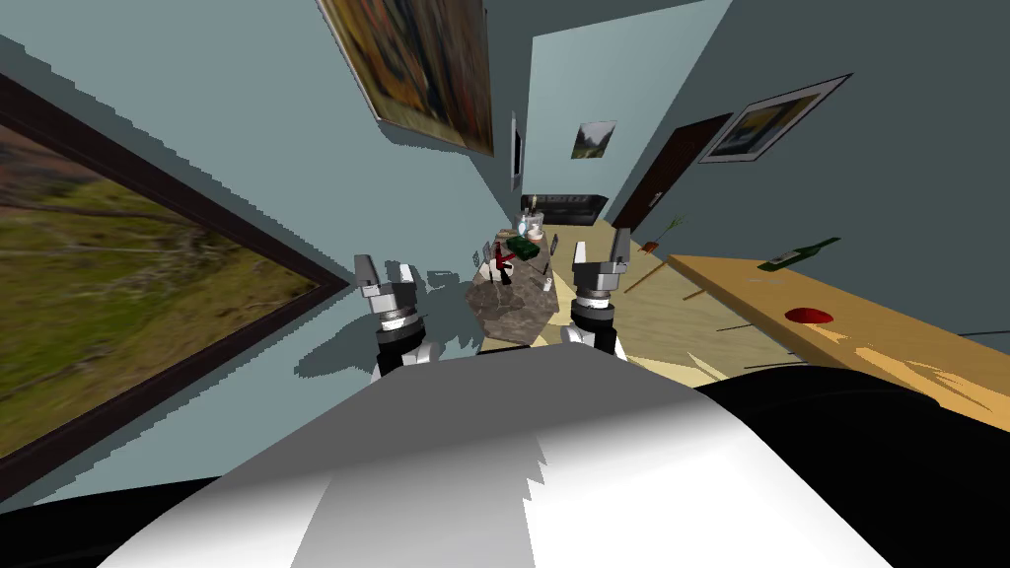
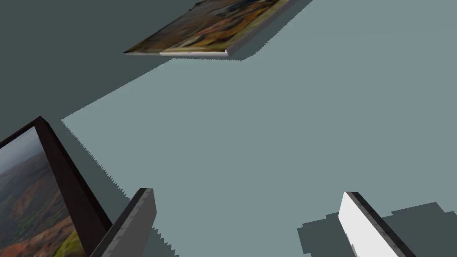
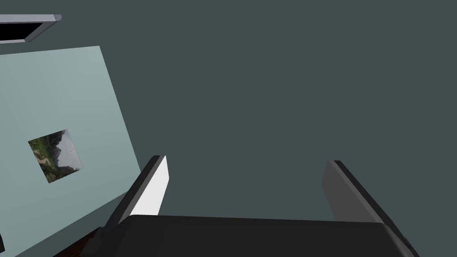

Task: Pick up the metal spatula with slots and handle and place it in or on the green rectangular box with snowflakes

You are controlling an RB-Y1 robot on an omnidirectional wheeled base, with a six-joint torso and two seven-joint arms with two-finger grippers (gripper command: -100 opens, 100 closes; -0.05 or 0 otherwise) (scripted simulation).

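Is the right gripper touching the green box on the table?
Apart. In the head view, the right gripper hangs beside the table, with floor showing between it and the green box.

A narrow surface (image 1: 513, 311) runs away ahead of the robot, between the left claw (image 1: 383, 279) and the right claw (image 1: 602, 254). On its far half lies a box (image 1: 524, 248), with a cluster of small vessels (image 1: 533, 229) behind it at the far end. Well apart to the right, a long surface (image 1: 888, 340) carries a bottle (image 1: 799, 254) standing toward its far end and a shallow dish (image 1: 809, 316) nearer the robot.
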